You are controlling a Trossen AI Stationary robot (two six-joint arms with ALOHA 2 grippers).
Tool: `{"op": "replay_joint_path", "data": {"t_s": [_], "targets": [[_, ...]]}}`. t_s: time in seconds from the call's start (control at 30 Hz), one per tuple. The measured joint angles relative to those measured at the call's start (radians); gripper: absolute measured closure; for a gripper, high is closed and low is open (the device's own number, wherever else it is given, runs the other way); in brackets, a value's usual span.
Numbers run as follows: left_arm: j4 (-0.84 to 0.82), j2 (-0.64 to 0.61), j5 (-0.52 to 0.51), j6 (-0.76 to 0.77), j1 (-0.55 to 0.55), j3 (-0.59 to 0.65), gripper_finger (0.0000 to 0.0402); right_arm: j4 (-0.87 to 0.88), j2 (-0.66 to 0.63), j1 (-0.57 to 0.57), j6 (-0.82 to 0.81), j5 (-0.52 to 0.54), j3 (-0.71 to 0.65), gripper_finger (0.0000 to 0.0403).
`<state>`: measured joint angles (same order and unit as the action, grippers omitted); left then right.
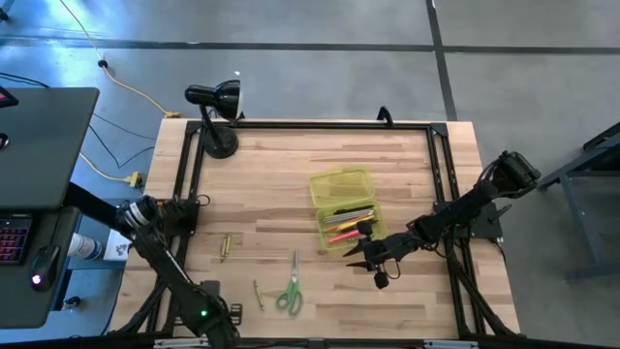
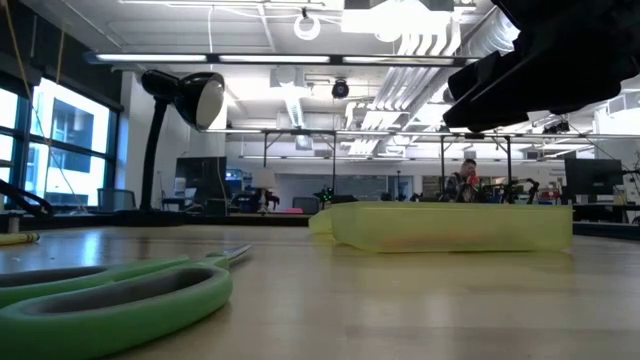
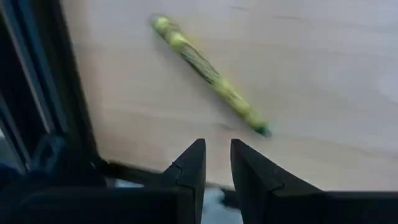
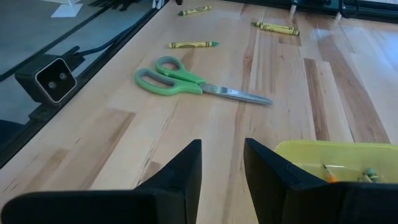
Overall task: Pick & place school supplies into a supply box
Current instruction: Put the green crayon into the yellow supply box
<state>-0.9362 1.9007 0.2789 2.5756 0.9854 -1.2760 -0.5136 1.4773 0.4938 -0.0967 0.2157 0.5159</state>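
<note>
The yellow-green supply box (image 1: 345, 210) lies open at mid-table, its lid folded toward the far side, with pens and a red-pink marker (image 1: 341, 236) inside. Green-handled scissors (image 1: 289, 293) lie flat near the front edge, also in the right wrist view (image 4: 186, 81). One yellow-green crayon (image 1: 258, 295) lies left of them and another (image 1: 226, 248) farther left. My left gripper (image 3: 217, 146) hovers near the table's front left over a crayon (image 3: 208, 71), narrowly open and empty. My right gripper (image 4: 222, 146) hangs open and empty just beyond the box's near end (image 4: 336, 158).
A black desk lamp (image 1: 218, 116) stands at the far left corner. A dark metal frame (image 1: 441, 184) runs around the tabletop. The small low camera (image 4: 53, 79) sits at the front edge. Bare wood lies between the box and the scissors.
</note>
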Motion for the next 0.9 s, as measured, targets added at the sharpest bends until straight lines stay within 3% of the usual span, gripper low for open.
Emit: {"op": "replay_joint_path", "data": {"t_s": [0.13, 0.5, 0.67, 0.9], "targets": [[0.039, -0.004, -0.075, 0.015, -0.011, 0.030, 0.0295, 0.001, 0.000, 0.000, 0.000, -0.014, 0.000, 0.0304], [-0.036, -0.007, -0.111, -0.024, -0.018, 0.031, 0.0295, 0.001, 0.000, 0.000, 0.007, -0.014, 0.000, 0.0304], [-0.051, -0.007, -0.214, -0.161, -0.016, 0.002, 0.0295, 0.001, 0.000, 0.000, 0.008, -0.014, 0.000, 0.0304], [-0.247, -0.007, -0.217, -0.553, -0.017, -0.061, 0.0295, 0.000, 0.000, 0.000, 0.008, -0.014, 0.000, 0.0304]]}}
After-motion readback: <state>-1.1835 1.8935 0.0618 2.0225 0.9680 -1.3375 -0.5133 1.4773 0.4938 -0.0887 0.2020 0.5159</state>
